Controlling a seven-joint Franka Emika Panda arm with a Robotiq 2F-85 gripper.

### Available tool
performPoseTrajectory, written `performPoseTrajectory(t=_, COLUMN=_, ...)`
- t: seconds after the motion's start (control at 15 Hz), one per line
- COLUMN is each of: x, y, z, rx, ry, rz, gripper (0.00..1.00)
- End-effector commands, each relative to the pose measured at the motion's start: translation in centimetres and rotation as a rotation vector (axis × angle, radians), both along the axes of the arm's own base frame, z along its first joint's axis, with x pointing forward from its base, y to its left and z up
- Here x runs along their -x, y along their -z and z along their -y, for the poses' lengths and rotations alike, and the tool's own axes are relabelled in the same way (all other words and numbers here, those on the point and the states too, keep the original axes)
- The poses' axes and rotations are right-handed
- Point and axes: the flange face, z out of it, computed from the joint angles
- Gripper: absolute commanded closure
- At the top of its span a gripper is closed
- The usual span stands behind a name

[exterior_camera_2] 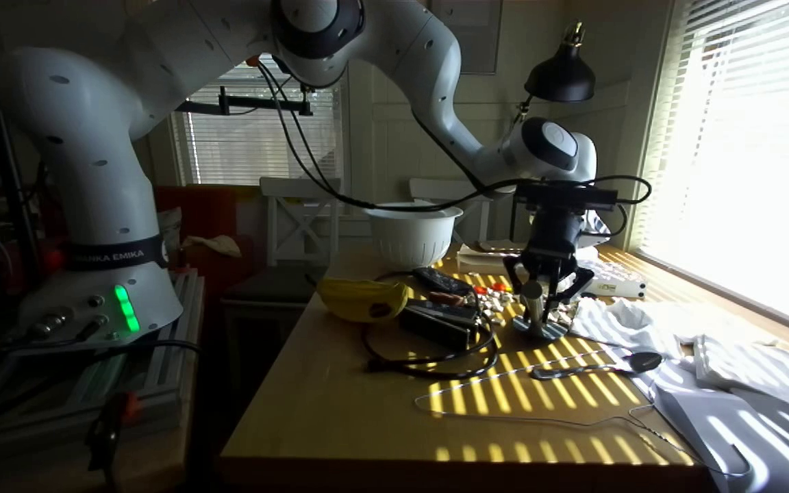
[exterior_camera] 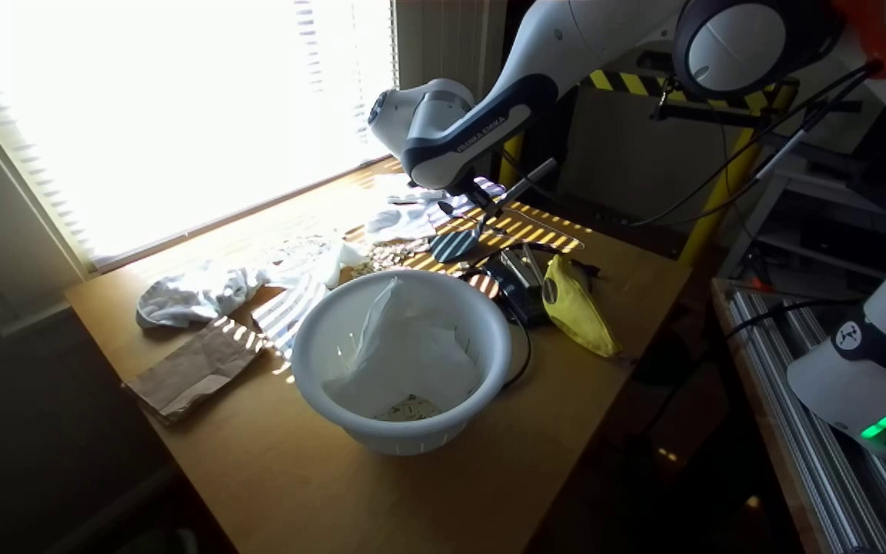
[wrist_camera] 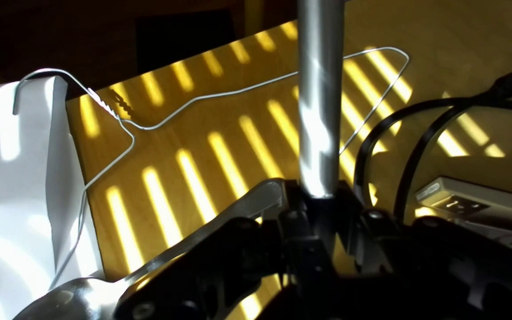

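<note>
My gripper [wrist_camera: 320,206] is shut on a utensil with a round silver handle [wrist_camera: 320,102], which rises tilted out of the jaws. The utensil's dark flat blade [exterior_camera: 454,245] hangs low, near or on the tabletop; contact cannot be told. In an exterior view the handle's end [exterior_camera_2: 533,305] points toward the camera, with the blade below it. A metal spoon [wrist_camera: 74,295] lies on the table beneath the fingers, partly hidden by them in the wrist view. A bent wire [wrist_camera: 234,92] stretches over the table beside it. Dark shadow hides the exact finger contact.
A white bowl [exterior_camera: 308,346] with a liner stands on the table. Near it lie a yellow pouch [exterior_camera: 577,308], a black box [exterior_camera_2: 439,325] with cables, small pale pieces [exterior_camera_2: 497,301], a brown paper bag [exterior_camera: 193,369] and white cloths [exterior_camera: 201,292]. White paper [wrist_camera: 7,178] overlaps the table edge.
</note>
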Motion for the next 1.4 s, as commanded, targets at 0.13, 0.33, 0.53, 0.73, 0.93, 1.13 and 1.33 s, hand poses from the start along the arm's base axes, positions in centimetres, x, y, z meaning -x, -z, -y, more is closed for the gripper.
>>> performPoseTrajectory(t=0.13, x=-3.4, y=0.7, z=-2.6, rx=0.053, ry=-0.014, rz=0.002, gripper=0.94)
performPoseTrajectory(t=0.33, x=-4.6, y=0.7, z=-3.8, rx=0.065, ry=-0.02, rz=0.009, gripper=0.94)
performPoseTrajectory(t=0.53, x=-5.5, y=0.9, z=-4.3, rx=0.067, ry=-0.008, rz=0.021, gripper=0.94)
performPoseTrajectory(t=0.73, x=-6.2, y=0.4, z=-4.7, rx=0.073, ry=0.004, rz=0.04, gripper=0.94)
performPoseTrajectory(t=0.93, x=-6.8, y=0.3, z=-5.6, rx=0.058, ry=0.005, rz=0.068, gripper=0.94)
performPoseTrajectory(t=1.13, x=-7.6, y=0.4, z=-7.4, rx=0.014, ry=-0.006, rz=0.097, gripper=0.94)
performPoseTrajectory(t=1.33, x=-8.1, y=0.6, z=-9.1, rx=-0.03, ry=-0.021, rz=0.12, gripper=0.94)
